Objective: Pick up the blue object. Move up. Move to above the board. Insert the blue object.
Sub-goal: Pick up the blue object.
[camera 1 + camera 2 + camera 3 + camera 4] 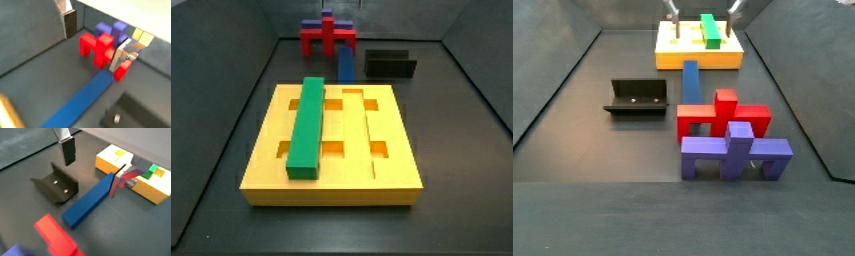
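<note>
Blue object (90, 201) lies flat on the floor between board (265, 170) and red stand (720, 113); gripper (93, 165) hovers open above it, nothing grasped yet.

Blue object (691, 80) on floor between board (699, 57) and stand (720, 116), beside fixture (636, 98); gripper (93, 164) above

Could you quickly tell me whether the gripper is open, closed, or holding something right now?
Gripper: open, holding nothing; the jaws stand wide apart above the blue object, which lies on the floor.
</note>
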{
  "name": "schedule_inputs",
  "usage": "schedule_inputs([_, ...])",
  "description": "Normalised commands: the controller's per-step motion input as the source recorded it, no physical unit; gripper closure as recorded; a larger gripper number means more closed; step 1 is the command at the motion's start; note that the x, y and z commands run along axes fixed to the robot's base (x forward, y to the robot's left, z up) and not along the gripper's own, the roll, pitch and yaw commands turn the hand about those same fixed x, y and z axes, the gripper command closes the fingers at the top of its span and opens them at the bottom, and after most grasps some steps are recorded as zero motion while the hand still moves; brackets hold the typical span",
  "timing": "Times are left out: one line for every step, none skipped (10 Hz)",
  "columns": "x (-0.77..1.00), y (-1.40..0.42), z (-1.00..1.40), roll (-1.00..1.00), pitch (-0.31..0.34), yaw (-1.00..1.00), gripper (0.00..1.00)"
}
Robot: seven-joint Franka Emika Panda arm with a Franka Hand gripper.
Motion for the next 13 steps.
schedule_inputs([0.22,-0.61,-0.90,0.04,-0.061,-0.03,0.00])
schedule_inputs([0.00,-0.26,-0.93,0.01,-0.184,-0.06,0.00])
schedule_inputs([0.00,0.00,-1.00,0.00,-0.091,-0.16,0.00])
schedule_inputs([0.00,0.00,-1.00,0.02,-0.089,-0.18,0.00])
schedule_inputs([0.00,-0.21,-0.57,0.09,-0.051,-0.23,0.00])
schedule_inputs([0.00,-0.21,-0.47,0.18,-0.020,-0.18,0.00])
schedule_inputs([-0.02,-0.10,-0.58,0.19,-0.071,-0.11,0.00])
schedule_inputs([0.00,-0.03,-0.57,0.35,-0.007,0.00,0.00])
schedule_inputs([-0.04,-0.07,-0.33,0.34,-0.019,0.07,0.00])
schedule_inputs([-0.14,-0.03,-0.18,0.28,-0.030,0.10,0.00])
schedule_inputs([-0.31,-0.09,-0.01,0.28,-0.086,0.08,0.00])
schedule_inputs([-0.15,0.00,-0.16,0.25,-0.063,0.06,0.00])
schedule_inputs([0.00,0.00,-0.24,0.23,-0.051,0.05,0.00])
